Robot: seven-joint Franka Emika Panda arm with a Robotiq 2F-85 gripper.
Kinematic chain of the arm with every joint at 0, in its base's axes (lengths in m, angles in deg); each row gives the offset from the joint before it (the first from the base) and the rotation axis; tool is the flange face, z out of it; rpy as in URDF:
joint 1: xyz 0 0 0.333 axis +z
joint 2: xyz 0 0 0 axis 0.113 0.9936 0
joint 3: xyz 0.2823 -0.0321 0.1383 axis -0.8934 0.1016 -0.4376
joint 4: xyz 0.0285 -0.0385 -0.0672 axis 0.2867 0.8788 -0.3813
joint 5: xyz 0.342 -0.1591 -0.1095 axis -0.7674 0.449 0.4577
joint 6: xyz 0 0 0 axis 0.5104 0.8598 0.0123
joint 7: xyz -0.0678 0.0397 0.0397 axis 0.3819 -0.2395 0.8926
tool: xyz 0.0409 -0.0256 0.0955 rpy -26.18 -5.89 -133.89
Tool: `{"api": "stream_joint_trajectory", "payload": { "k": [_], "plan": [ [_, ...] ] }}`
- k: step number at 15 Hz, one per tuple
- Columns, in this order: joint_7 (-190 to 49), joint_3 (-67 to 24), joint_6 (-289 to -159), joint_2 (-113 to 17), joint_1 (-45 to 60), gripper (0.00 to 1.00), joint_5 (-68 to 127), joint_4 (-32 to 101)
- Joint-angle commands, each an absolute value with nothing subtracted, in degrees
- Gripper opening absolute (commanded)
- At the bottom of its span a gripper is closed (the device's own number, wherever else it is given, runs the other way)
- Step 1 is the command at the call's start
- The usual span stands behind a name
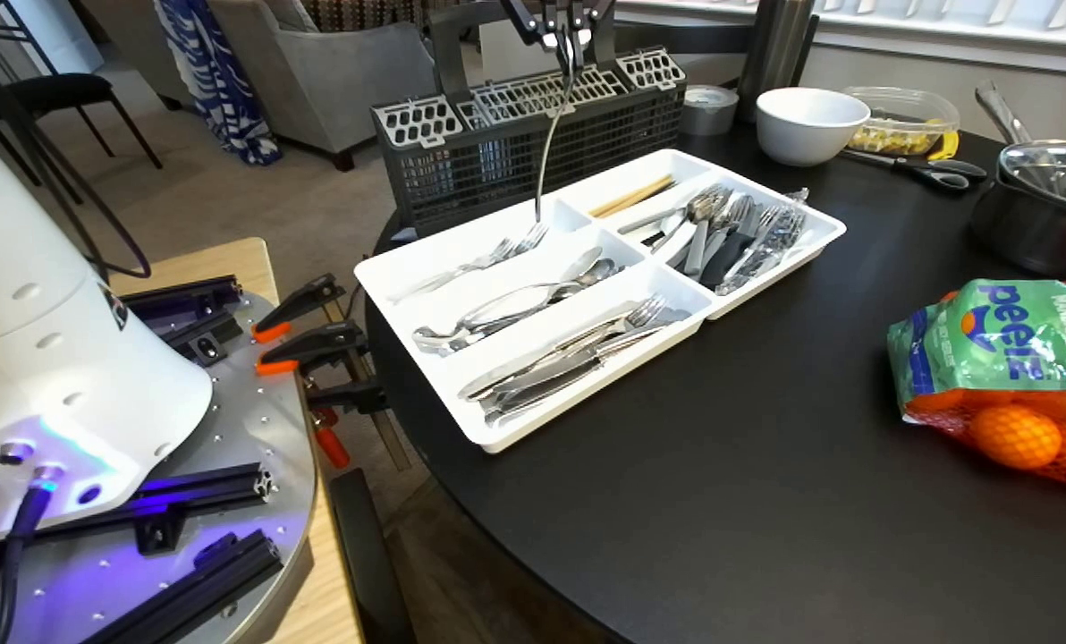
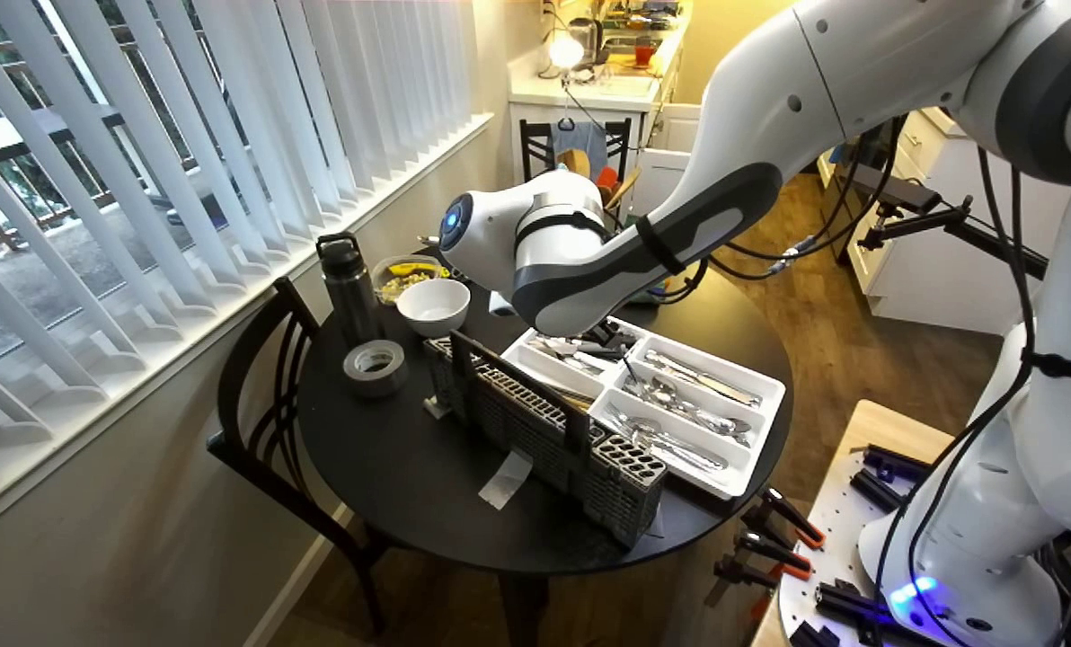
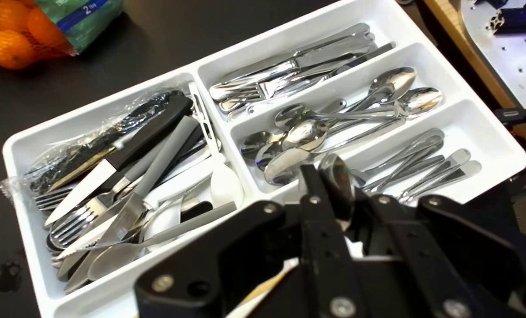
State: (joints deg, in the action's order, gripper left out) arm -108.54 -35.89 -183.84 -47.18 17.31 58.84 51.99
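Pinched between narrowed fingers (image 3: 324, 234), a slim metal utensil (image 1: 545, 150) hangs above a white tray (image 3: 479, 137) on the black tabletop (image 1: 765, 447), not yet set down, with spoons (image 3: 307, 132) and forks (image 1: 502, 252) lying in neighbouring compartments and mixed cutlery (image 3: 166, 154) filling another.

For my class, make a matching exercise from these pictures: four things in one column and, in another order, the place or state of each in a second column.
Column one
1. Shiny silver metal utensil
2. Round white bowl
3. Grey roll of tape
4. Green-labelled mesh bag

Column two
A. Beside the clear plastic container
B. With round orange fruit inside
C. Held in the black gripper
D. Lying flat near the tall dark metal bottle

Right pairs: 1-C; 2-A; 3-D; 4-B
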Motion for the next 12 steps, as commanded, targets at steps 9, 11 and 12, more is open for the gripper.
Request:
{"api": "stream_joint_trajectory", "payload": {
  "k": [9, 11, 12],
  "plan": [
    [-108.5, -35.2, -177.8, -49.0, 16.4, 0.03, 59.6, 56.7],
    [-108.2, -34.6, -178.7, -47.8, 15.8, 0.03, 60.0, 56.7],
    [-108.1, -34.1, -179.0, -47.2, 15.1, 0.03, 59.8, 56.9]
  ]
}}
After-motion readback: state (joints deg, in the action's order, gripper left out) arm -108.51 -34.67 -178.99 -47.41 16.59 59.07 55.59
